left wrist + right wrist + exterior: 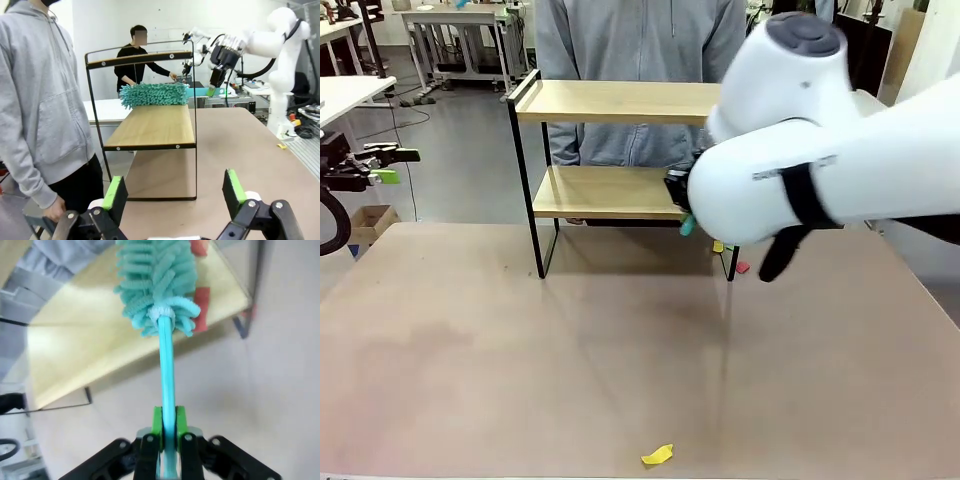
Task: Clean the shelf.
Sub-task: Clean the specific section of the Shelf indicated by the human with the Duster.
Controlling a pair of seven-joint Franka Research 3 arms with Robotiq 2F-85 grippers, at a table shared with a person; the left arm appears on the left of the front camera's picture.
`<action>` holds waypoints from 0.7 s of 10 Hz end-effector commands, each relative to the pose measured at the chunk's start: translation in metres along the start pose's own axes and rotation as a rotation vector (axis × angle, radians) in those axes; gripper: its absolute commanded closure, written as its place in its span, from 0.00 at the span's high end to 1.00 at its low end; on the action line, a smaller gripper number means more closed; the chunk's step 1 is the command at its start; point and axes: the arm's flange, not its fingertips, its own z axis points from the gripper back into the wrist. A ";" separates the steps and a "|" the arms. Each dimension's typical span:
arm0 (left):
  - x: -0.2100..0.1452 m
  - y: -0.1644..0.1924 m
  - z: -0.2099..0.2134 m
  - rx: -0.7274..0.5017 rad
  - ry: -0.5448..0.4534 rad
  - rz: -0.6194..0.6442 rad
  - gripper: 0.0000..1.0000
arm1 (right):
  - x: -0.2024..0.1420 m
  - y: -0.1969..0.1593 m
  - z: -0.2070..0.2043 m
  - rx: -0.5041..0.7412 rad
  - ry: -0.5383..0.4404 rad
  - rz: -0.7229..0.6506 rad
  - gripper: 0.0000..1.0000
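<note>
The shelf (620, 101) stands at the table's far side, two light wooden boards in a black frame. A teal fluffy duster (155, 285) lies with its head on the lower board (95, 345), and my right gripper (168, 421) is shut on its thin teal handle. In the left wrist view the duster (152, 94) rests across the far end of the lower board (155, 127). My bulky right arm (800, 170) hides the shelf's right end. My left gripper (175, 195) stands open and holds nothing, at the far left (378, 165) off the table.
A person in a grey hoodie (640, 40) stands right behind the shelf. A yellow scrap (657, 456) lies near the table's front edge. Small red (742, 267) and yellow (718, 246) scraps lie by the shelf's right leg. Red scraps (202, 315) sit on the lower board.
</note>
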 end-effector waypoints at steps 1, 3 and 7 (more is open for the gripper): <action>0.002 -0.001 -0.001 -0.007 0.006 -0.011 1.00 | -0.011 -0.067 0.059 -0.094 0.004 0.028 0.13; 0.002 -0.001 -0.001 -0.007 0.006 -0.011 1.00 | -0.009 -0.081 0.074 -0.163 -0.043 0.041 0.13; 0.002 -0.001 -0.001 -0.007 0.006 -0.011 1.00 | -0.008 -0.061 0.062 -0.075 -0.008 0.036 0.13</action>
